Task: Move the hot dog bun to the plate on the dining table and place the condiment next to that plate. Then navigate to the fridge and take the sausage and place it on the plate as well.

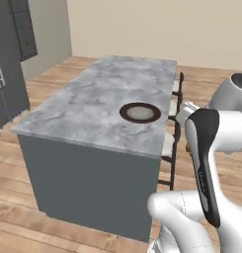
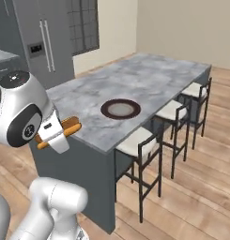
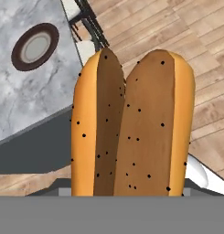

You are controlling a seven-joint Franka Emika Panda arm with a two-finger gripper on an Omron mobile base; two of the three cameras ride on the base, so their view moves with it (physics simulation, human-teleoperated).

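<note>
My gripper (image 2: 54, 133) is shut on the hot dog bun (image 3: 131, 123), a split golden bun dotted with dark seeds. From the right base, the bun (image 2: 68, 127) sticks out of the hand just off the table's near corner, at about tabletop height. The bun hides my fingertips in the hand view. A dark-rimmed plate (image 2: 120, 108) with a pale centre lies on the grey marble dining table (image 2: 154, 77), near the edge with the stools. The plate (image 1: 140, 112) lies ahead of the hand and shows at the hand view's upper left (image 3: 35, 46). The condiment and the sausage are out of view.
Dark-framed stools with white seats (image 2: 139, 140) line the table's right side, a second stool (image 2: 175, 111) behind the first. A grey fridge (image 2: 43, 40) stands beyond the table's left end. Wooden floor (image 2: 191, 187) surrounds the table.
</note>
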